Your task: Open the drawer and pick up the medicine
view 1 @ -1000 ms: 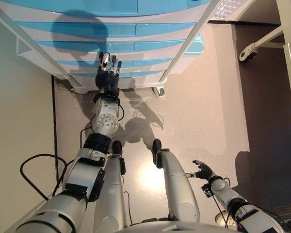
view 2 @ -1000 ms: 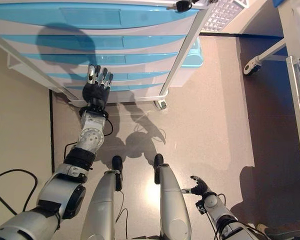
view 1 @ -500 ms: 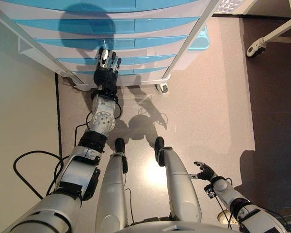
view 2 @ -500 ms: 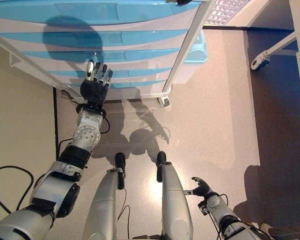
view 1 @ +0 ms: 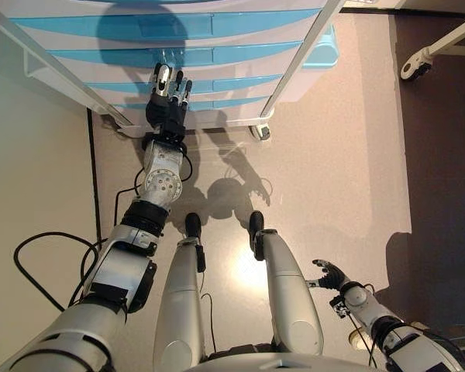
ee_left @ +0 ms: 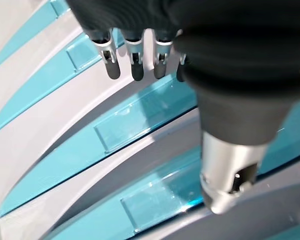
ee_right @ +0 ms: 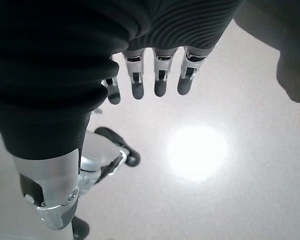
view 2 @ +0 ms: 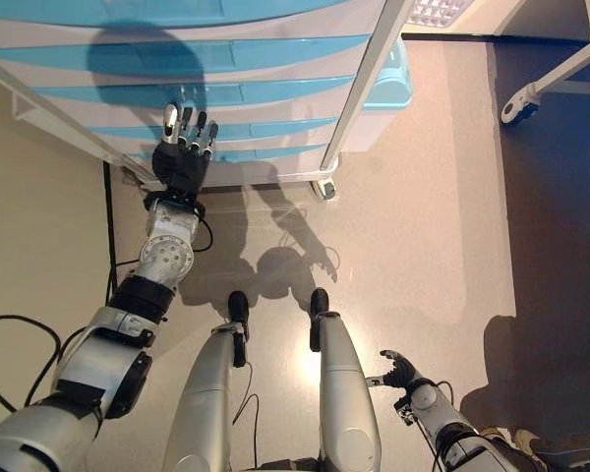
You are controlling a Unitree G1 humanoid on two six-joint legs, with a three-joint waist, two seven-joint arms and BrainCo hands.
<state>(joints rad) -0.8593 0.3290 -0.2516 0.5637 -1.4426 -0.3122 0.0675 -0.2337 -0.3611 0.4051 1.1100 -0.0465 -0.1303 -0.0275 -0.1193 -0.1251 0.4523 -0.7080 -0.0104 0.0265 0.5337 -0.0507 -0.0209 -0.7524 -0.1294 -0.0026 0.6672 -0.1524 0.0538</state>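
A: From the head views, what's up front?
B: A white plastic drawer cabinet with translucent blue drawer fronts [view 1: 194,58] stands on the speckled beige floor [view 1: 333,155], all visible drawers closed. The left hand [view 1: 167,99] is stretched out to the lower drawers, fingers straight and loosely spread over a blue front. A white metal frame post [view 1: 302,58] slants past the cabinet's right side, and a castor wheel [view 1: 413,68] shows off to the right.
A: And the right hand?
B: The right hand [view 2: 397,372] hangs low beside the body, fingers relaxed, empty.
A: Left wrist view?
B: Straight fingers [ee_left: 111,59] hover just before a blue drawer front with a clear rectangular handle plate [ee_left: 140,120]; whether they touch it, I can't tell.
A: Right wrist view?
B: Fingers [ee_right: 160,77] extended over bare floor, nothing held.
A: The medicine?
B: Not visible; the drawers are shut
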